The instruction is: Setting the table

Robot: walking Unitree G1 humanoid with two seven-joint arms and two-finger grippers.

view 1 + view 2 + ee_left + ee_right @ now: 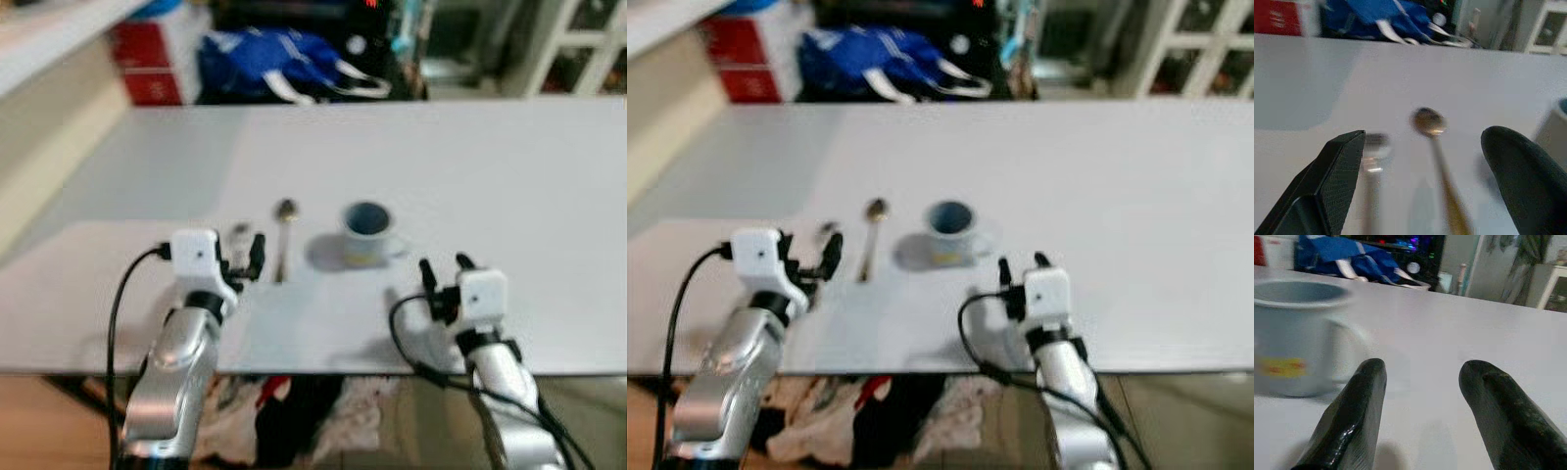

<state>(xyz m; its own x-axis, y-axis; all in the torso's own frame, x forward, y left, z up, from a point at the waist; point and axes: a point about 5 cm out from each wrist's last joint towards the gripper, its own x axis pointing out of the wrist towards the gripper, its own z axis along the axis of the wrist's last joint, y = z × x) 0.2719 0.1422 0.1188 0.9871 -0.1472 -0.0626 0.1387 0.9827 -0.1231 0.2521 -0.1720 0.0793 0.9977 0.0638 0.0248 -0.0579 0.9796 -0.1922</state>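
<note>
On the white bench [490, 196], the mug [368, 233] stands just right of the spoon [284, 235]. The left pincer [245, 257] is spread near a silver utensil [1374, 161]; the right pincer [443, 271], spread, sits nearer than the mug, whose yellow label [1281, 367] shows in the right wrist view.

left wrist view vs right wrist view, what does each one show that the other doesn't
Left wrist view: the spoon lying on the table between the left gripper's open fingers, a second silvery utensil beside it, too blurred to name, and a red box beyond the table.

Right wrist view: most of the mug's side with its handle and yellow label, and the right gripper's open fingers beside it, holding nothing.

Both: the white table, the blue bag behind it, and at least an edge of the mug.
</note>
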